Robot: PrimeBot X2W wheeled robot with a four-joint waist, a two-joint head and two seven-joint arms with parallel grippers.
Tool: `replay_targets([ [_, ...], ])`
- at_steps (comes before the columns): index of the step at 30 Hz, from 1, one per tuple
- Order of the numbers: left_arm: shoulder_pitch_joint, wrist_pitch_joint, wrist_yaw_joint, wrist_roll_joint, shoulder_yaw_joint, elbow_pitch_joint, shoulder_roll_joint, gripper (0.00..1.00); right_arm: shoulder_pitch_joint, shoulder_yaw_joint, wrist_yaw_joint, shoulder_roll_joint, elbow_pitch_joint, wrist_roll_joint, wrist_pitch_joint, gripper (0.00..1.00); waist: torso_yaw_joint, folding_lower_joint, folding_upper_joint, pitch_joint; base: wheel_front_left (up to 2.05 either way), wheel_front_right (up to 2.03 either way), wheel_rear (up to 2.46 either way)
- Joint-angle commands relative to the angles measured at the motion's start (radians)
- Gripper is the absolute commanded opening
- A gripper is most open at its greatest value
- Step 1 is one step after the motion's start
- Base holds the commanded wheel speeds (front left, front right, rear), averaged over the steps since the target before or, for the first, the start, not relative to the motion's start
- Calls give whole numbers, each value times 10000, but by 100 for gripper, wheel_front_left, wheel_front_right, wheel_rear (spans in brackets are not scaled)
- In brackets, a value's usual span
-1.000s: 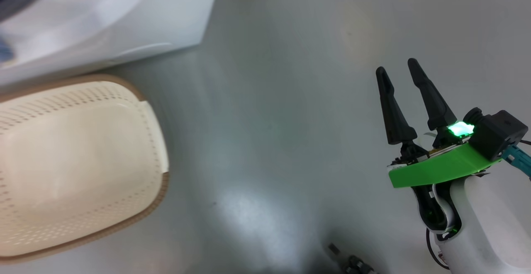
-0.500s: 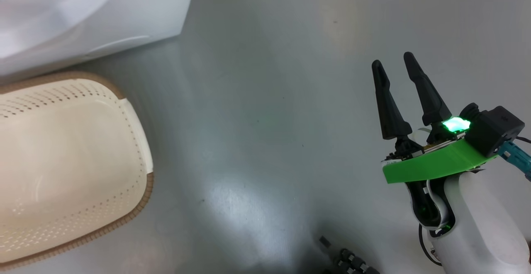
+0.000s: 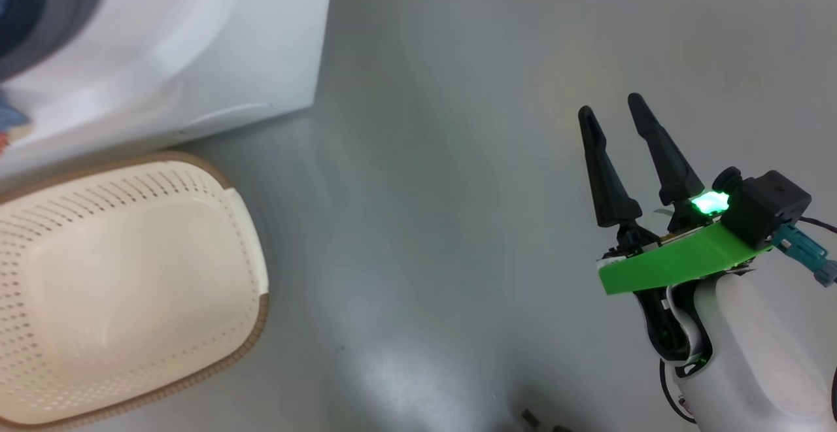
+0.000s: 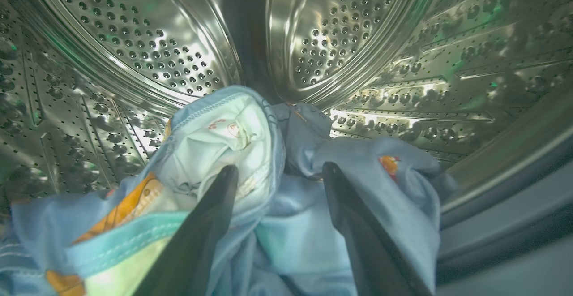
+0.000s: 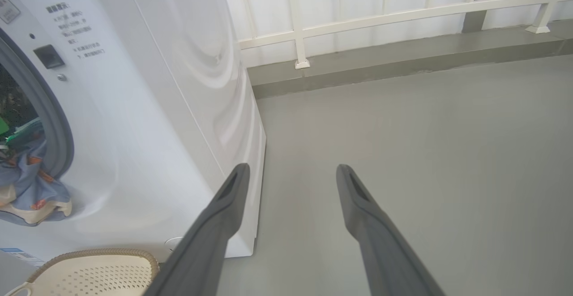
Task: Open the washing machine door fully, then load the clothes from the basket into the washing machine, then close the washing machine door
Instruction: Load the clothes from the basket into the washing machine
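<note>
My left gripper (image 4: 280,167) is inside the washing machine's perforated steel drum (image 4: 134,40). It is open, its fingers spread over the clothes (image 4: 215,139), a heap of light blue fabric with orange prints that lies loose between and under them. Some of the clothes (image 5: 27,184) hang over the grey seal at the mouth of the washing machine (image 5: 156,108). The cream basket (image 3: 131,288) stands empty on the floor in front of the washing machine (image 3: 196,59). My right gripper (image 3: 609,105) hovers open over bare floor, well to the right. The washing machine door is out of view.
Grey floor (image 3: 425,190) stretches between the basket and my right arm. In the right wrist view the basket's rim (image 5: 89,253) sits at the machine's foot. A white railing (image 5: 380,18) on a low kerb runs behind the machine.
The head camera has swung, so machine and basket shifted in its view. My left gripper has gone from shut to open. The right gripper stays open in about the same pose.
</note>
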Motion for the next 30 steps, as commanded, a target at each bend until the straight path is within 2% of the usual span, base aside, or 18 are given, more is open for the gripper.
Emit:
replay_targets([
  [1,324,-191,-30,-86,68,-147,353,100,197,231,44,-134,-144,-41,-80,100,272,1,-1,-671,0,0,0],
  [12,2254,-468,-128,-383,177,-717,-68,100,499,279,44,-424,144,81,-80,100,927,1,-1,-2229,0,0,0],
  [21,4922,-475,-8,-121,638,-2834,-563,100,1026,215,44,-654,344,205,-80,100,1818,1,-1,-3524,0,0,0],
  [30,7635,-476,386,197,1357,-4899,-1249,100,1593,55,44,-819,500,313,-80,100,2257,1,-1,-4714,0,0,0],
])
